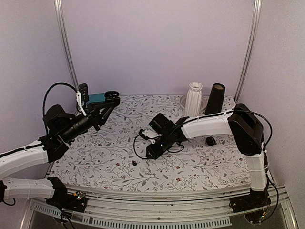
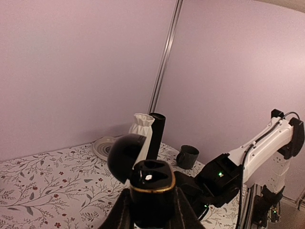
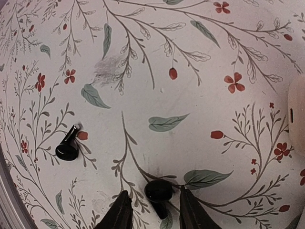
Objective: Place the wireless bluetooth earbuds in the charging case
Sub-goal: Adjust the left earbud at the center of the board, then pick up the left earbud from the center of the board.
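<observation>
My left gripper (image 2: 152, 212) is shut on the charging case (image 2: 150, 183), a small black case held upright above the table with its round lid swung open and its sockets showing. In the top view that gripper (image 1: 111, 99) hangs at the back left. My right gripper (image 3: 153, 210) is low over the table, its jaws open on either side of one black earbud (image 3: 158, 191), with a small gap on each side. A second earbud (image 3: 66, 148) lies loose to the left, also seen as a black speck (image 1: 135, 162) near the right gripper (image 1: 151, 150).
A white ribbed vase (image 1: 193, 99), a tall black cylinder (image 1: 215, 99) and a round plate (image 1: 182, 101) stand at the back right. A black cup (image 1: 210, 140) sits by the right arm. A white part of my right arm shows right of the gripper. A teal object (image 1: 97, 98) lies at the back left.
</observation>
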Tool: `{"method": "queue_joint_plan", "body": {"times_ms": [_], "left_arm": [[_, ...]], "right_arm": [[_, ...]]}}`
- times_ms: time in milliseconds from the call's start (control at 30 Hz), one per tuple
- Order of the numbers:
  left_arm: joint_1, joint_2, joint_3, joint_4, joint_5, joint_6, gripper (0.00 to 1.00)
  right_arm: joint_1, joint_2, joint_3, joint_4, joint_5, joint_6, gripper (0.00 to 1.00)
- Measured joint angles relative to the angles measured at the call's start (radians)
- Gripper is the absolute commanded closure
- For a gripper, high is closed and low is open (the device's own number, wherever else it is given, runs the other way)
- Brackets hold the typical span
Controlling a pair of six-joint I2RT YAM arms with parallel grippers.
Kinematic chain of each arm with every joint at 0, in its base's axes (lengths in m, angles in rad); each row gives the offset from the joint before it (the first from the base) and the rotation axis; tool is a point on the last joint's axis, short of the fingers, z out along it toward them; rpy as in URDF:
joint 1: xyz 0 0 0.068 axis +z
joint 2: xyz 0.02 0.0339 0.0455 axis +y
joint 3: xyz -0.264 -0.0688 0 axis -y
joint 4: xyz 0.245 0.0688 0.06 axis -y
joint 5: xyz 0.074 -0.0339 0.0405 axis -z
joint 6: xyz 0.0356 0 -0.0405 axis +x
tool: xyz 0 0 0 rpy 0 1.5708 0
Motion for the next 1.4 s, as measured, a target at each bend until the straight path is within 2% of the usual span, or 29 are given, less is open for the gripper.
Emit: {"method": "queue_joint_plan", "body": {"times_ms": [867,1400], "left_arm": [[0.001,0.000,0.000,-0.014,0.000,0.000,1.00],[0.002,0.000,0.000,-0.014,0.000,0.000,1.00]], "right_arm": [[0.031,0.061,0.125,-0.148,0.085,-0.031,0.66],[0.047,0.093,0.179,-0.183,0.111,-0.043,0.68]]}}
